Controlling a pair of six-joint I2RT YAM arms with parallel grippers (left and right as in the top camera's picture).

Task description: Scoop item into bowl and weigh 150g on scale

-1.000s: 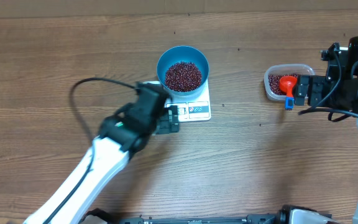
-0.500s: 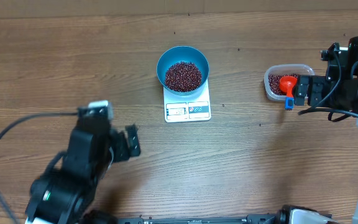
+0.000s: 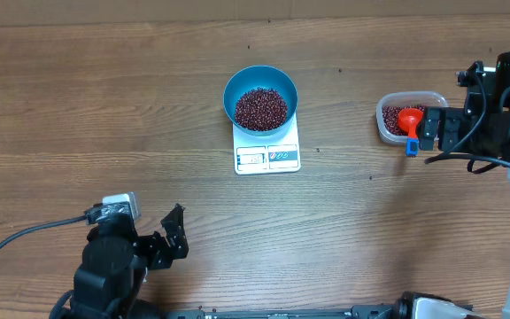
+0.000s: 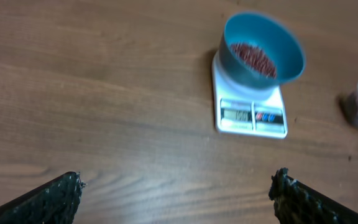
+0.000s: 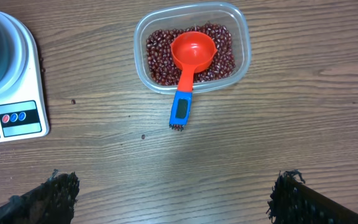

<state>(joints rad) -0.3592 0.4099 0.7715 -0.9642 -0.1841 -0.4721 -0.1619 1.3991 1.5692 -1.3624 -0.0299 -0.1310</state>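
The scale (image 3: 268, 157) lies long axis near-far, display end nearest

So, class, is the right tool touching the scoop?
Apart. The right wrist view shows bare table between the open right tool and the scoop.

Left pincer (image 3: 175, 235): jaws spread wide, nothing held between them.
Right pincer (image 3: 429, 130): jaws spread wide, likewise empty.

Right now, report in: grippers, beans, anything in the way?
Left gripper open, empty. Right gripper open, empty, near tub. Beans in blue bowl on scale. Scoop lying in tub, nothing blocking.
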